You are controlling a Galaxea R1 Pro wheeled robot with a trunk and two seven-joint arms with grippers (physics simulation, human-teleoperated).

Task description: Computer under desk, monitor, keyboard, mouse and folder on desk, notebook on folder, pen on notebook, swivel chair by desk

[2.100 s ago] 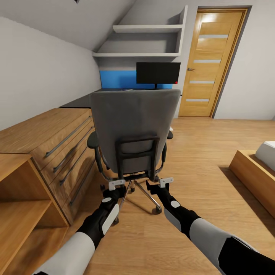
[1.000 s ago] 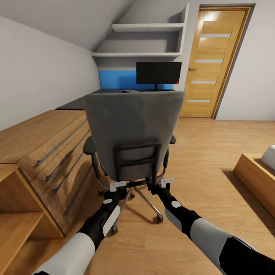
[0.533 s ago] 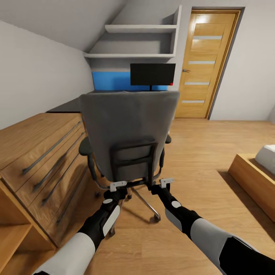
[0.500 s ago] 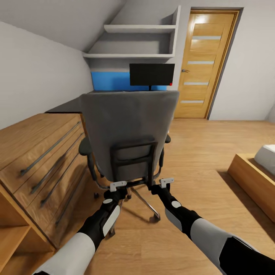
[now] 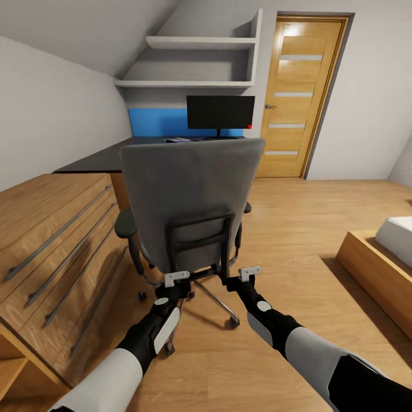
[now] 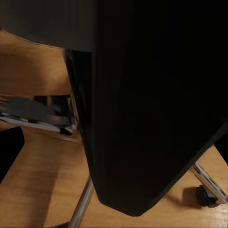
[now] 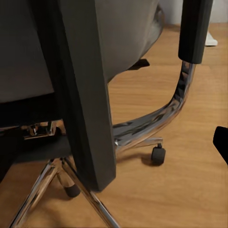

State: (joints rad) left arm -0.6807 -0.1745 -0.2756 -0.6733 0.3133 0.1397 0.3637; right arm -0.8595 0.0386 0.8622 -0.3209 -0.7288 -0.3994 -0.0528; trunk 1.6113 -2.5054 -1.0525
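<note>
The swivel chair (image 5: 189, 194) stands right in front of me with its grey back towards me. My left gripper (image 5: 176, 278) and right gripper (image 5: 248, 273) sit at the two lower corners of its black back frame. In the right wrist view the frame bar (image 7: 85, 104) stands between fingers spread wide apart. In the left wrist view the chair's dark frame (image 6: 156, 118) is very close. Beyond the chair the desk (image 5: 91, 161) carries the monitor (image 5: 220, 111) against its blue back panel. Small things on the desk behind the chair back are too small to name.
A light oak chest of drawers (image 5: 51, 229) runs close along my left. Wall shelves (image 5: 194, 43) hang above the desk, with a wooden door (image 5: 297, 97) to their right. A low bed frame (image 5: 377, 269) sits at the right, with open floor between it and the chair.
The whole view has moved forward and turned a little. The chair has rolled along in front of my grippers, the chest has slid past on the left, and the desk is nearer.
</note>
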